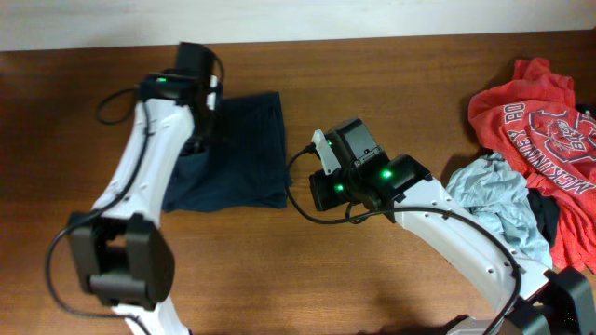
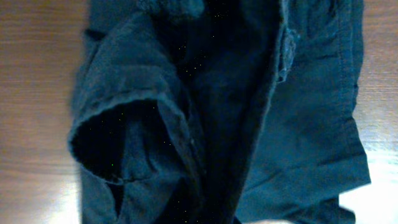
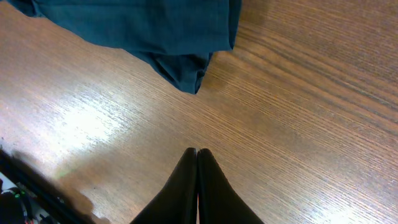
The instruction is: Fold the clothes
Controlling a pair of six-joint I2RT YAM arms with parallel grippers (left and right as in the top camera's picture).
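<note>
R end effector (image 3: 197,153) tips together, apart from clothes (image 3: 143,25)

Dark navy clothes (image 1: 244,149), folded into a rumpled rectangle, partly lifted by L end effector, the rest on table

Overhead straight down on table (image 1: 279,270); wrist views close, downward (all share clothes (image 1: 247,140)).

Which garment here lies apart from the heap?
The dark navy garment, alone on the wood left of centre; the red printed shirt and pale grey garment are bunched together at the picture's right edge.
</note>
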